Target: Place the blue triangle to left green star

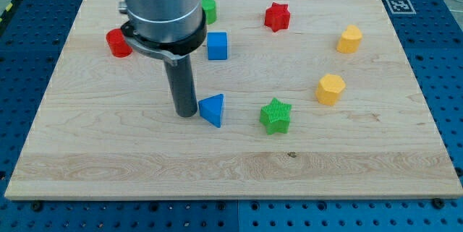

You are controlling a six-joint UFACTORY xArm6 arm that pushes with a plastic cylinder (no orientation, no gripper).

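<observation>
— Bright and even throughout, lit from overhead by the look of it. No dim corners on the counter (239,163).

— Shadows? Barely any. Faint soft smudges hugging the bases of the green star (275,116) and the blue triangle (213,109), slightly darker patch at the foot of the rod near my tip (185,113).

— Mild sheen down the grey metal cylinder (160,1) at the view's top, streaked with pale reflections. No harsh glare on the wood.

— Focus sharp across the blocks; wood grain crisp. Cylinder cropped by the upper edge. Slight softness at the blue perforated surround (448,80), little visible edge distortion.
</observation>
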